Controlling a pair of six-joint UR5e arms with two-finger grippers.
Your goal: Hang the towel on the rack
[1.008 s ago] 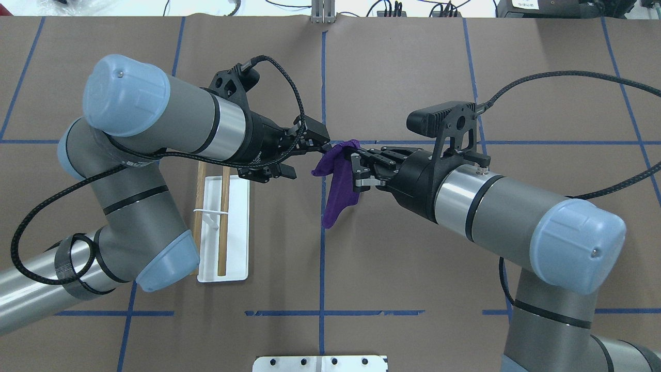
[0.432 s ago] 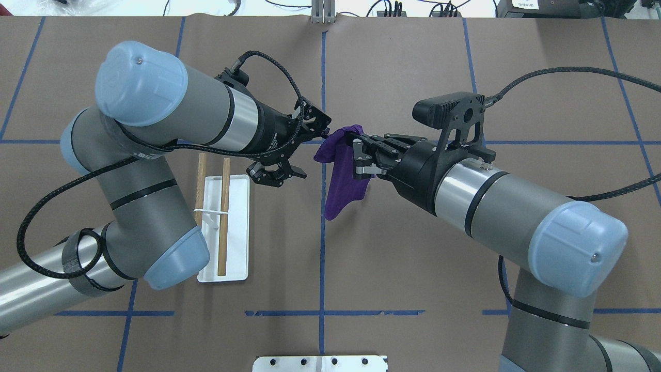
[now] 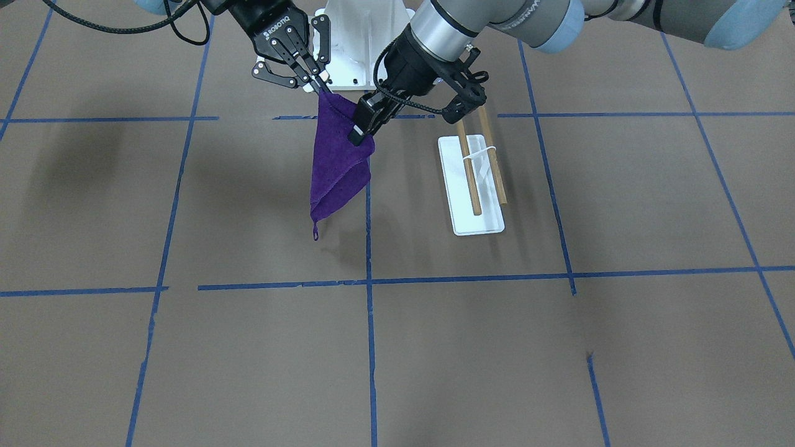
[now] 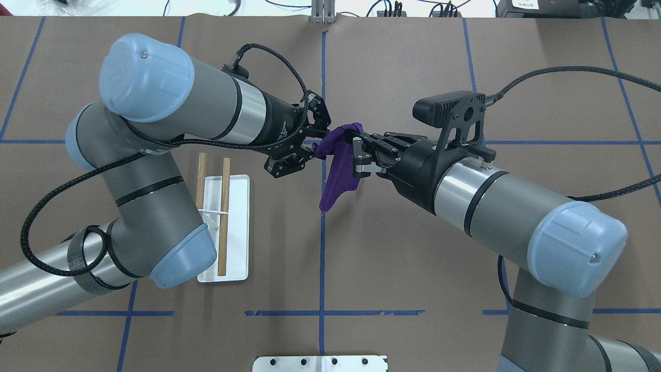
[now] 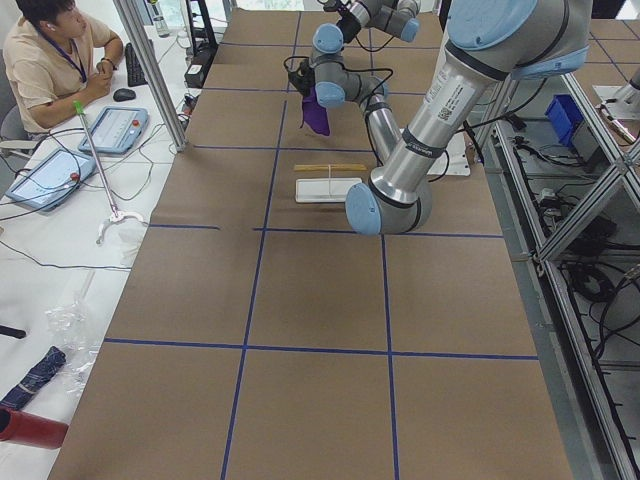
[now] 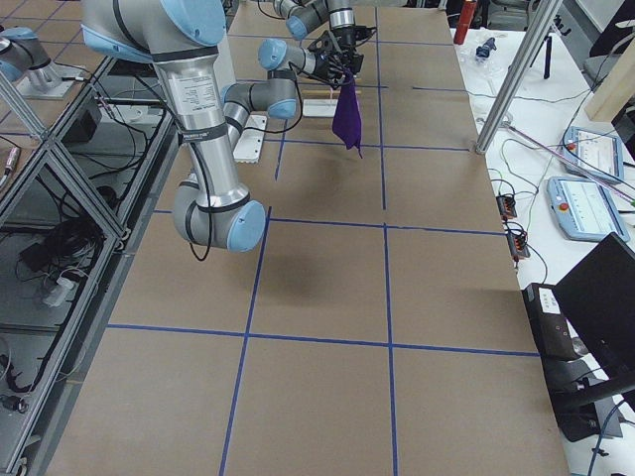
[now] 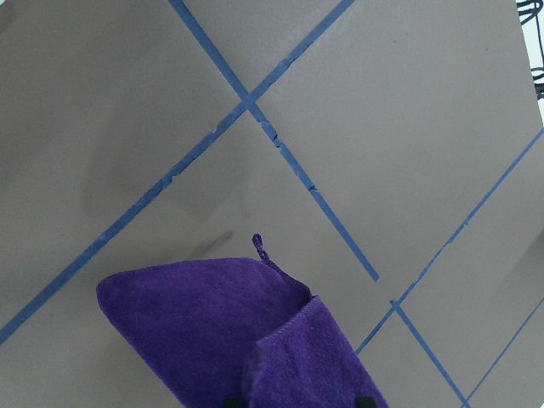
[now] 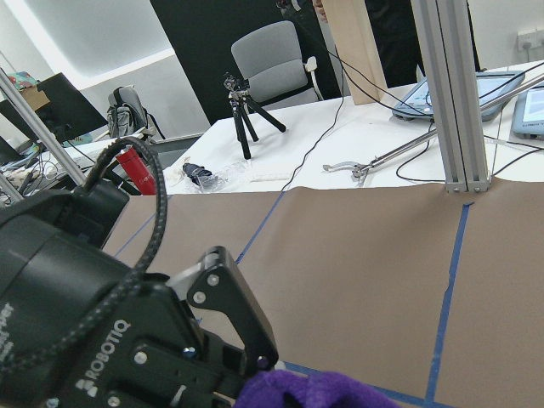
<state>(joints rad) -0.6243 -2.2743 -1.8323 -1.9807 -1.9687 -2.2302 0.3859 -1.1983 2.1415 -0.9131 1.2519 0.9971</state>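
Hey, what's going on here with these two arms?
Two robot arms are working on hanging a towel on a rack. The right gripper is shut on the towel's top corner, so it dangles above the table with its loop at the bottom. The left gripper is right beside it, jaws apparently open around the towel's upper edge. Nothing hangs on the rack yet.

The wide table (image 3: 248, 360) was covered in brown paper crossed by blue tape lines (image 3: 371, 360). Beyond a white desk (image 8: 391, 136) stood a grey office chair (image 8: 272, 55), and in front of the desk silver aluminium posts (image 8: 455, 93).
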